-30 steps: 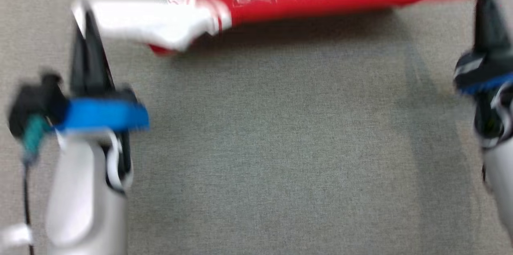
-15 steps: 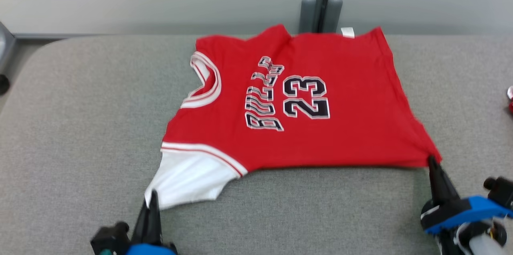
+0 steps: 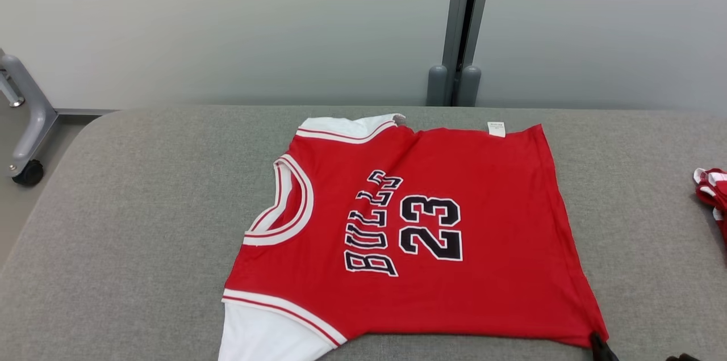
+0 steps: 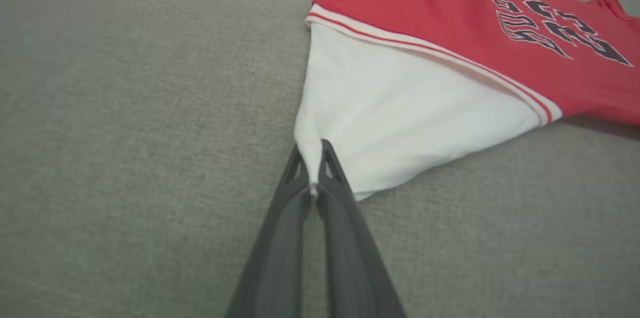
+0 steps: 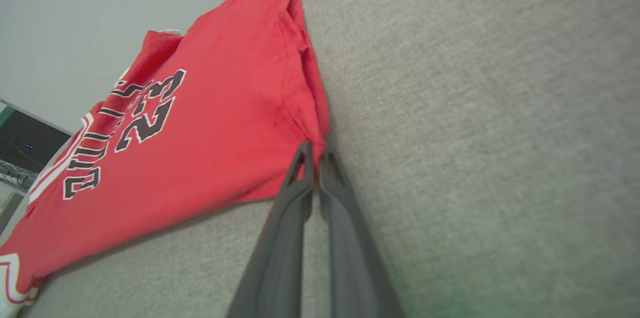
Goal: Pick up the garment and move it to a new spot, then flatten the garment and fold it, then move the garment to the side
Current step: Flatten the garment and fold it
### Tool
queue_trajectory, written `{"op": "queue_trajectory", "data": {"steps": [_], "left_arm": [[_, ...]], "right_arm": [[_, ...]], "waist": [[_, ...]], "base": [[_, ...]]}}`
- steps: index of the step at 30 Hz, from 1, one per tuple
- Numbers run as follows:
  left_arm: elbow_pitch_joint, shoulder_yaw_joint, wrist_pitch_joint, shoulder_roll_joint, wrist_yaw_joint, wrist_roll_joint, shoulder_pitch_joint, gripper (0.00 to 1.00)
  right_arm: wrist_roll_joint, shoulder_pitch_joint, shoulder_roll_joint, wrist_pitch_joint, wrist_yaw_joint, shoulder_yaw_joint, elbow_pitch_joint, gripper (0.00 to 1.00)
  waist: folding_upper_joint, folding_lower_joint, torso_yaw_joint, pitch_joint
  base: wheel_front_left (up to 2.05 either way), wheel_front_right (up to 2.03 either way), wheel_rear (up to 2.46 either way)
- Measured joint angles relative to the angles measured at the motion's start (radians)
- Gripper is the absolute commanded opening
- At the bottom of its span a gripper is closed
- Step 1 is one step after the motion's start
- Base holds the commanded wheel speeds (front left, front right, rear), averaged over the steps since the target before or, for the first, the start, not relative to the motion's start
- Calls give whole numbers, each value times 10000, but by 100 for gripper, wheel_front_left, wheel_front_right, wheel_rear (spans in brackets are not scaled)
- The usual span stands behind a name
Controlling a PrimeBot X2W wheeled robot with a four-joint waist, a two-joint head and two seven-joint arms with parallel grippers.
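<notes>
The garment [image 3: 431,225] is a red jersey with black lettering and white sleeves, spread face up on the grey padded table [image 3: 142,208]. In the left wrist view my left gripper [image 4: 314,157] is shut on the tip of the near white sleeve [image 4: 400,108], low over the table. In the right wrist view my right gripper [image 5: 315,154] is shut on the near corner of the red hem [image 5: 310,123]. The dark tip of that right gripper [image 3: 597,341] shows at the head view's bottom edge, at the garment's near right corner.
A bunched red and white cloth [image 3: 713,191] lies at the table's right edge. A grey frame leg with a caster [image 3: 25,171] stands off the left end. A grey post [image 3: 463,32] rises behind the table against the pale wall.
The head camera has tilted up, so the garment sits lower in its picture and the left gripper has slid off the bottom. The garment, first stretched above the table, now lies on it.
</notes>
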Motion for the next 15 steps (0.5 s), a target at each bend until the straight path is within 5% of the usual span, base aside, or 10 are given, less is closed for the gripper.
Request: {"op": "queue_trajectory", "data": {"steps": [15], "left_arm": [[-2255, 408, -2, 12, -176, 543, -173, 0]], "right_arm": [[127, 317, 230, -2, 0, -130, -729, 0]], "waist": [[0, 3, -64, -71]], "base": [[0, 0, 0]]}}
